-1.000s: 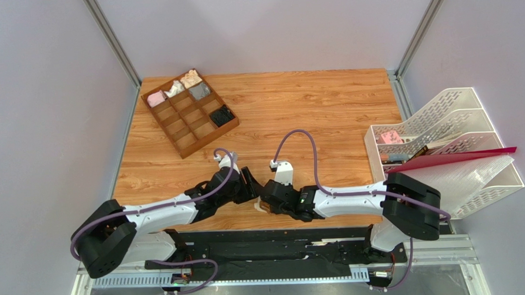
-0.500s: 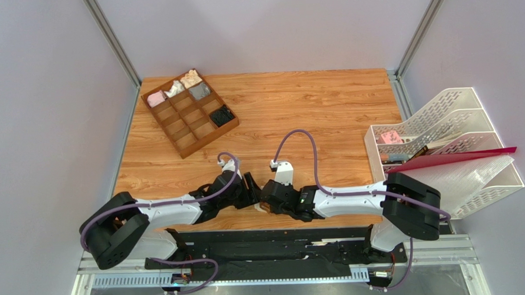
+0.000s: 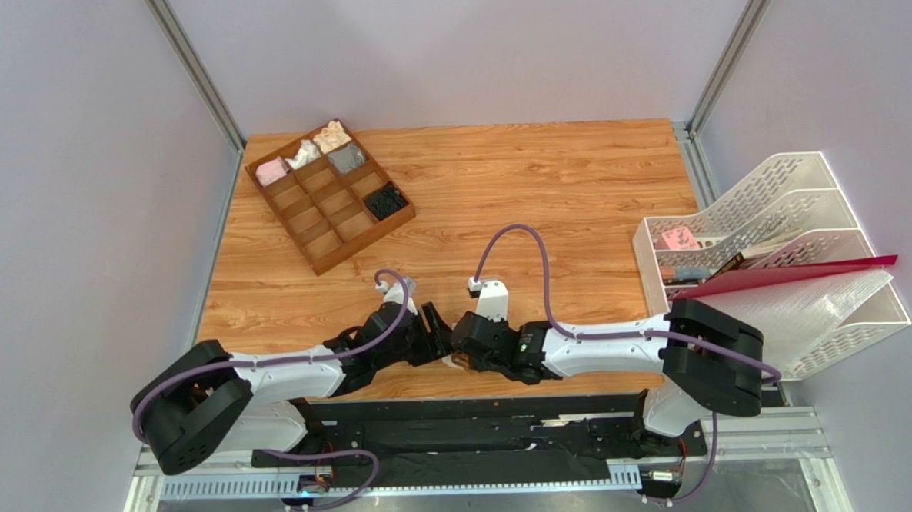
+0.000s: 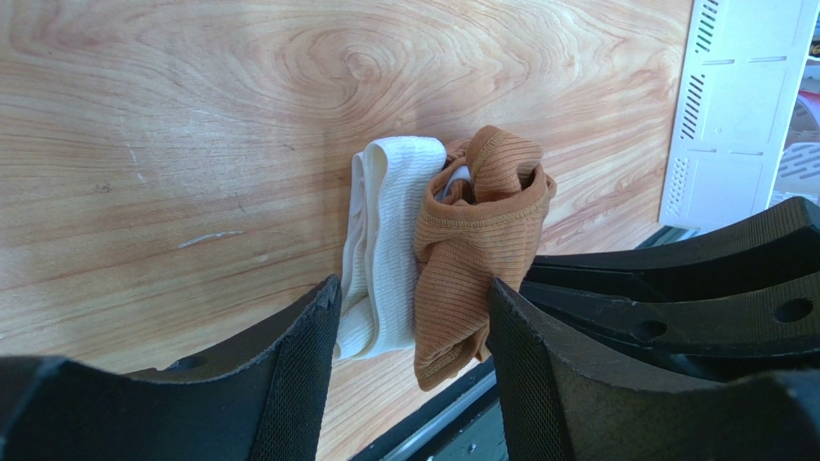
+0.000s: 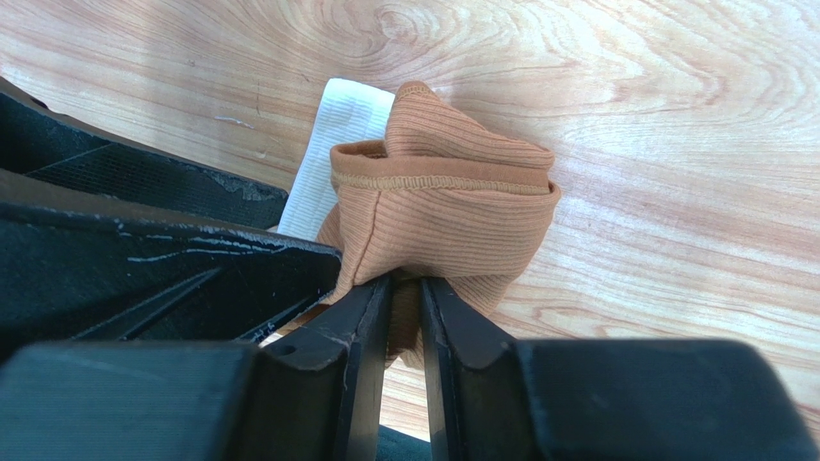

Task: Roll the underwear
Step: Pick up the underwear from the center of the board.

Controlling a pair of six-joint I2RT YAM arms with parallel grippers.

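At the near edge of the table, the underwear sits in a bunched-up lump, brown with its white band on one side. The right jaws pinch a fold of the brown cloth. The left jaws stand open, one on each side of the lump. Farther back on the left sits a wooden tray with little cloth bundles inside.

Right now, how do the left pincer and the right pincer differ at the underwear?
The left pincer stands wide open, its jaws on either side of the underwear; the right pincer is nearly closed, pinching a fold of it. The left pincer straddles both the white band and the brown part; the right pincer grips brown fabric only. Both meet at the same bundle.
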